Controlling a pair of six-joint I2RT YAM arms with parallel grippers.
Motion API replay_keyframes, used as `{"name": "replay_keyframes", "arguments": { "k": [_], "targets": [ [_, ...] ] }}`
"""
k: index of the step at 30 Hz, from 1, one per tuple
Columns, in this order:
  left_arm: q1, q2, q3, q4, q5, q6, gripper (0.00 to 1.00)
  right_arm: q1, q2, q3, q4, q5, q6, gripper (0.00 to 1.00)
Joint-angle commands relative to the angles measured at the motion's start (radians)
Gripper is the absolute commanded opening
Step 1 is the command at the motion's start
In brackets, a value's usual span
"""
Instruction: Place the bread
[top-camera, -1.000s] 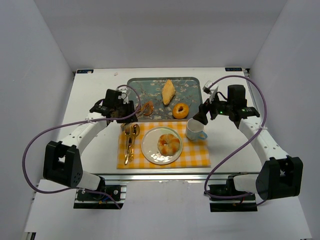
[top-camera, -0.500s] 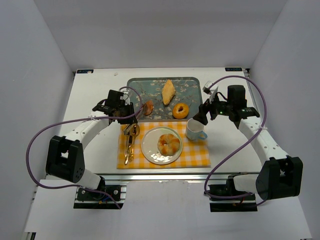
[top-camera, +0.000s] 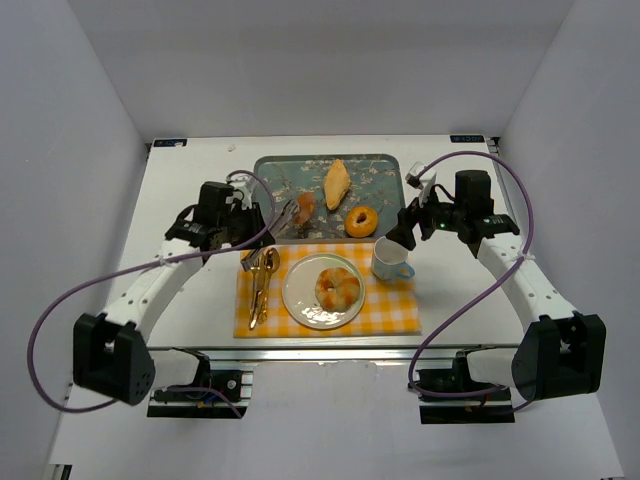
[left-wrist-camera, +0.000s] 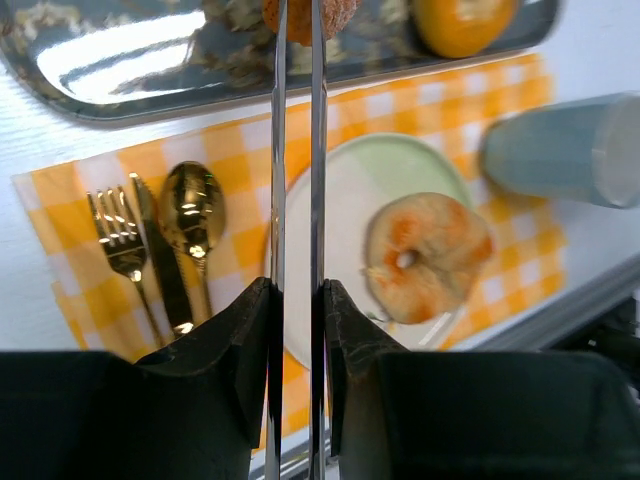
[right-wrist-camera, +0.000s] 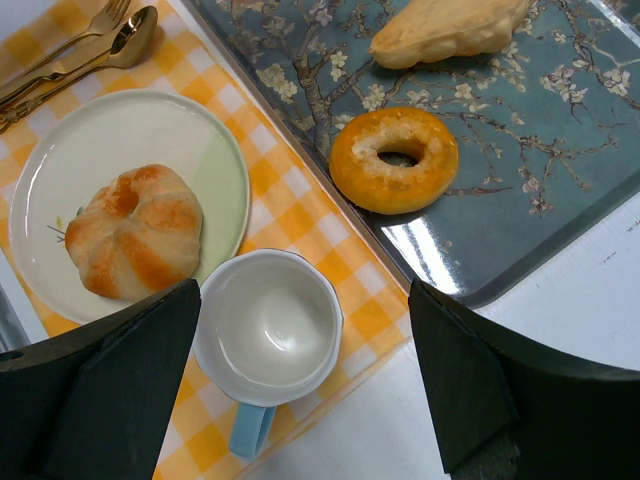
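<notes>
Though a roll (top-camera: 337, 288) occupies the plate (top-camera: 298, 302), cutlery (top-camera: 259, 285) lies beside.

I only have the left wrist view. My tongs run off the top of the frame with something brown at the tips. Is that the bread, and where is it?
Observer: Yes. The top view shows a small brown bread piece between the tips of the tongs, at the left part of the tray.
Operator: What's on the tray besides the donut?
Observer: A long pale pastry lies behind the donut.
Operator: And the right claw?
Observer: The right claw is open over the cup and holds nothing.
</notes>
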Motion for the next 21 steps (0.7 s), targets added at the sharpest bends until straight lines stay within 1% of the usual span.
{"name": "replay_keyframes", "arguments": {
  "k": [1, 7, 10, 14, 18, 21],
  "targets": [
    [-0.003, -0.148, -0.017, -0.040, 0.083, -0.030, 0.00, -0.002, -0.032, 0.004, 0.002, -0.011, 0.001, 0.89],
    [-0.003, -0.315, -0.104, -0.163, 0.169, -0.071, 0.00, -0.004, -0.029, 0.003, 0.000, -0.020, 0.001, 0.89],
    [-0.003, -0.373, -0.130, -0.230, 0.191, -0.093, 0.00, -0.002, -0.028, 0.006, -0.001, -0.020, 0.000, 0.89],
    [-0.008, -0.426, -0.155, -0.301, 0.224, -0.123, 0.00, -0.002, -0.025, 0.006, -0.005, -0.023, -0.002, 0.89],
    [-0.017, -0.449, -0.190, -0.324, 0.257, -0.137, 0.00, -0.004, -0.026, 0.007, -0.001, -0.032, 0.001, 0.89],
    [-0.026, -0.449, -0.218, -0.336, 0.272, -0.142, 0.03, -0.004, -0.029, 0.006, -0.003, -0.031, 0.001, 0.89]
  ]
}}
